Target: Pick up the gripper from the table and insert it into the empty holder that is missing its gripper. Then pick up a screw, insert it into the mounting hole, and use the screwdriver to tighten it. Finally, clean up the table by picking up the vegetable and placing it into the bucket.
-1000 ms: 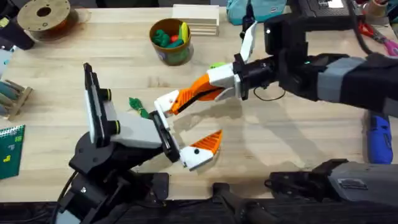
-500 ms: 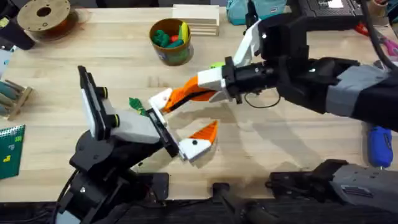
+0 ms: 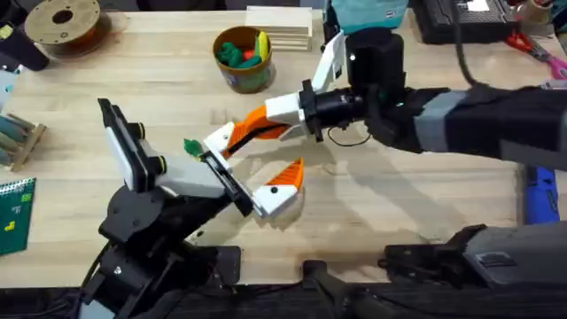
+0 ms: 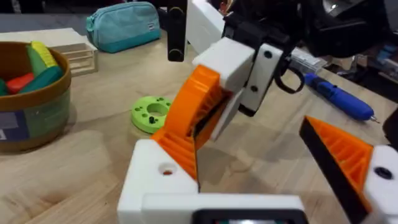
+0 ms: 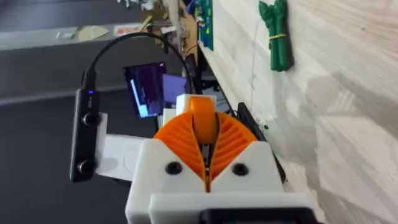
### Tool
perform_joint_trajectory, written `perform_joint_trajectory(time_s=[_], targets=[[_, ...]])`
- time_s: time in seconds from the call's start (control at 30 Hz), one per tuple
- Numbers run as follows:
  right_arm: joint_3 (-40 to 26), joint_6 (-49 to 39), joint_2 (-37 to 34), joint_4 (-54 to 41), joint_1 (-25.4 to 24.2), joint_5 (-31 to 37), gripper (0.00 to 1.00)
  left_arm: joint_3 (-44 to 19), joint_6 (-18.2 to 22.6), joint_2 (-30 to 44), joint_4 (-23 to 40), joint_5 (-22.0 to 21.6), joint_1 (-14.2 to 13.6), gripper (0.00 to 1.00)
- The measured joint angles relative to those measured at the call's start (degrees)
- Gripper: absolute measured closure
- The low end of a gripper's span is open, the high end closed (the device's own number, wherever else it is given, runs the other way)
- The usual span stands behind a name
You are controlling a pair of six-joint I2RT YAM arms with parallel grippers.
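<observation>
Nearest the camera, the left gripper [image 3: 241,170] lies on its side with its jaws wide apart and grasps nothing. Its nearer jaw already wears an orange finger [image 3: 285,175]. The white holder [image 3: 218,140] on its farther jaw is the landmark here. Touching that holder is the loose orange gripper finger [image 3: 251,125], pinched between the closed pads of the right gripper [image 3: 266,124]; in the left wrist view its tip meets the holder [image 4: 163,177] but does not look fully seated. So insertion is under way. The screw and tightening appear undone. The green vegetable [image 3: 192,147] lies on the table just beside the holder, while the bucket [image 3: 243,58] stands well beyond it. The blue screwdriver [image 3: 538,191] rests far to the holder's right.
</observation>
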State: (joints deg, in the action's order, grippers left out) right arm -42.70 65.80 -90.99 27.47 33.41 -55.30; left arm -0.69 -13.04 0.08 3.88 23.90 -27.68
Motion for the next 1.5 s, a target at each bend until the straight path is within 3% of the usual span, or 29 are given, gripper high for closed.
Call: perform_joint_trajectory(time_s=[0.2,0.9,1.0,1.1,1.3,1.5], targets=[[-0.15,2.61,-4.23,6.61,-0.4,-3.27,0.982,0.0,-0.85,0.34,0.07,-1.33,0.24,0.012],[-0.22,3.7,-4.54,7.06,-0.48,-4.14,0.974,0.0,-0.94,0.35,0.07,-1.4,0.24,0.013],[-0.22,3.68,-4.54,7.01,-0.48,-4.45,0.858,0.0,-0.88,0.35,0.02,-1.13,0.24,0.013],[-0.22,3.68,-5.02,6.91,0.37,-5.03,0.779,0.0,-0.51,0.35,-0.18,1.93,-0.35,0.013],[-0.22,3.68,-5.37,6.79,0.48,-5.19,0.671,0.0,-0.39,0.35,-0.17,2.03,-0.48,0.013],[-0.22,3.68,-5.5,6.62,0.11,-6.0,0.625,0.0,0.0,0.33,-0.2,2.42,-0.48,0.013]])
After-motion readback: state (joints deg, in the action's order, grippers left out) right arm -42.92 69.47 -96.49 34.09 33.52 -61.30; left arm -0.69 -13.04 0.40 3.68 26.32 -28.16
